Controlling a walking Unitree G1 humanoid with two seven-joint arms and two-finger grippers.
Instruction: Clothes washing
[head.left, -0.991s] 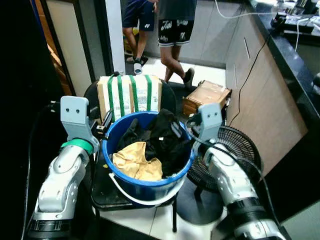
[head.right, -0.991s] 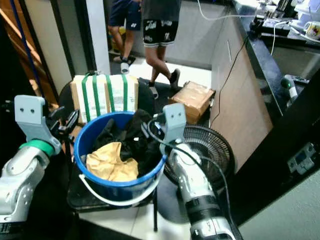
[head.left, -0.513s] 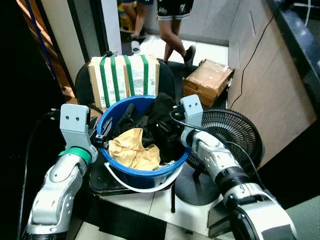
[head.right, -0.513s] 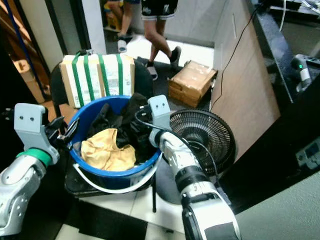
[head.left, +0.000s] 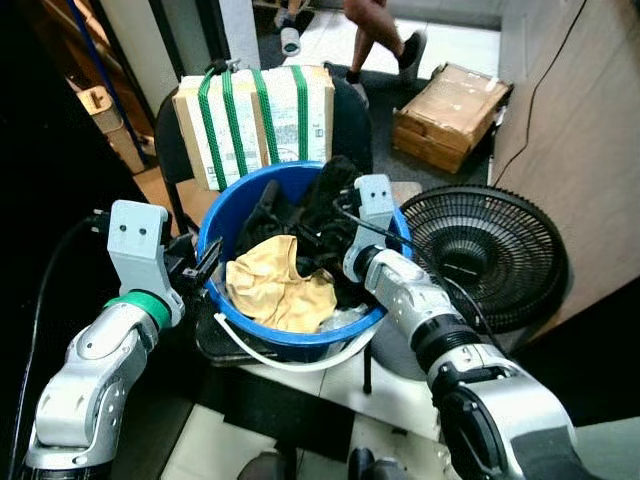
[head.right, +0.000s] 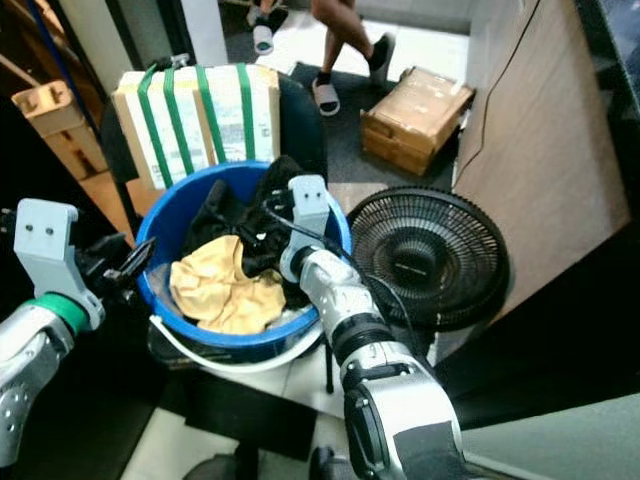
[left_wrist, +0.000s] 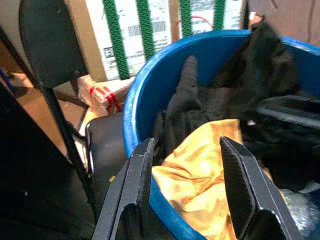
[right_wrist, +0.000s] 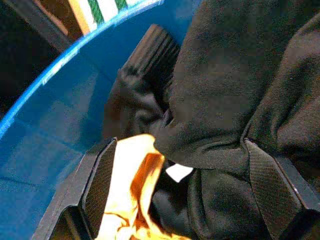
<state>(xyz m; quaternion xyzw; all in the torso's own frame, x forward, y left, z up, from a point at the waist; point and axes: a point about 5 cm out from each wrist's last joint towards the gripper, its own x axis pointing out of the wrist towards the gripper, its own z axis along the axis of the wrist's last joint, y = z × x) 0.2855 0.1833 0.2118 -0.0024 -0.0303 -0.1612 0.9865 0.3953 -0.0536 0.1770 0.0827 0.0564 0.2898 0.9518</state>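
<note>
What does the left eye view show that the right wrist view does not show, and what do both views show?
Left eye view alone: the black fan, the brown box on the floor, the green-strapped carton in full, a person's legs, and the open left gripper by the bucket rim.

Right wrist view alone: the right gripper seen along its open fingers, close above the black garment's ribbed cuff.

Both: the blue bucket, the black garment and the yellow cloth.
</note>
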